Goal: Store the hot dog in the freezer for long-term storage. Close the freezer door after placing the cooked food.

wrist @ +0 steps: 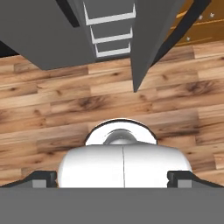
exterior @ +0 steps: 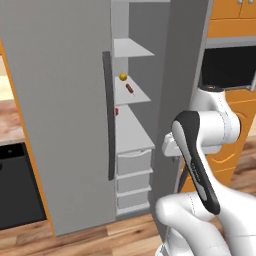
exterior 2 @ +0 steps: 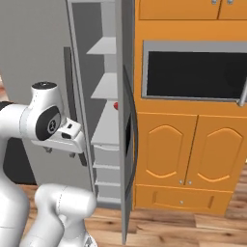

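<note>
A warm wooden plank floor (wrist: 65, 105) runs under everything. To the right stands an orange cabinet wall (exterior 2: 193, 159) with two arched doors, a drawer below them, and a dark built-in oven window (exterior 2: 193, 75) framed in grey above. At far left, a dark appliance front (exterior: 15, 185) sits beneath what may be a wooden counter (exterior: 9, 122). Lighting is even and flat.

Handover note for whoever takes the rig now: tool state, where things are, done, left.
Tool: open, empty, pointing down at the wood floor in front of the freezer.
Hot dog: lying on a middle freezer shelf, beside a yellow ball.
Freezer door: standing open, edge-on to the base.
Done: hot dog is stored.
Left: swing the freezer door shut, probably by pushing on its outer face or handle.
</note>
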